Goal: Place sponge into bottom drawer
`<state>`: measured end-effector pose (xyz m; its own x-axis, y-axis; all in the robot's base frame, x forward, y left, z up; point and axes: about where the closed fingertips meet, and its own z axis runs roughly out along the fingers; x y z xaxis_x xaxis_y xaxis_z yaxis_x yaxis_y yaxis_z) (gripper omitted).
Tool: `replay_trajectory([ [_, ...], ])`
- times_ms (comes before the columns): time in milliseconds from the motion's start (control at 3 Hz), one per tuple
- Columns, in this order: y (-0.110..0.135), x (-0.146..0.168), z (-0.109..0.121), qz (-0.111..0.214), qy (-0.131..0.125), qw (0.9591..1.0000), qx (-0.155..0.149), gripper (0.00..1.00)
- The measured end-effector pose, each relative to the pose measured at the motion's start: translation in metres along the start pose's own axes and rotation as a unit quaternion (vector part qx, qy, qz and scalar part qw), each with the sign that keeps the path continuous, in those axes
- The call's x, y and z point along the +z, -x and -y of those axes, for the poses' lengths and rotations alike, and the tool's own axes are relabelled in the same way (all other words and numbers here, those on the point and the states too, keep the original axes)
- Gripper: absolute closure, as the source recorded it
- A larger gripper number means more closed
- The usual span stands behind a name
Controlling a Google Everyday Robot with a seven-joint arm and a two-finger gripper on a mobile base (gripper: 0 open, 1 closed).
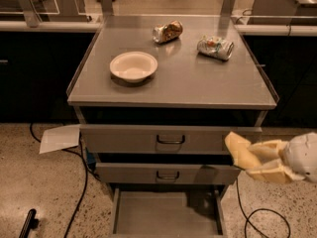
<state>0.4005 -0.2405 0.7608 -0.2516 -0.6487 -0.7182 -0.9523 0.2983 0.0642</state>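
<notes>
My gripper point(251, 160) comes in from the right edge, level with the front of the middle drawer. Its pale yellow fingers point(270, 171) are shut on the sponge point(237, 149), a pale yellow soft block that sticks out to the left of them. The bottom drawer point(166, 216) is pulled open below, a shallow grey tray with a bare floor. The sponge hangs above and to the right of its right wall.
Two upper drawers with dark loop handles point(170, 140) stick out slightly. On the cabinet top point(198, 83) stand a white bowl point(133, 66) and two crushed cans point(167, 31) point(215, 47). A paper sheet point(59, 138) and cables point(79, 192) lie on the floor.
</notes>
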Motion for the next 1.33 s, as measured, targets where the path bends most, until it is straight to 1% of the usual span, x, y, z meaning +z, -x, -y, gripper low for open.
replay_trajectory([
  [333,-0.061,0.046,-0.008,0.080,0.016,0.9950,0.059,1.00],
  [667,-0.119,0.100,-0.013,0.135,0.048,0.9824,0.120,1.00],
  [1000,-0.119,0.100,-0.013,0.134,0.048,0.9824,0.120,1.00],
  [1333,-0.144,0.119,-0.013,0.127,0.044,0.9802,0.145,1.00],
])
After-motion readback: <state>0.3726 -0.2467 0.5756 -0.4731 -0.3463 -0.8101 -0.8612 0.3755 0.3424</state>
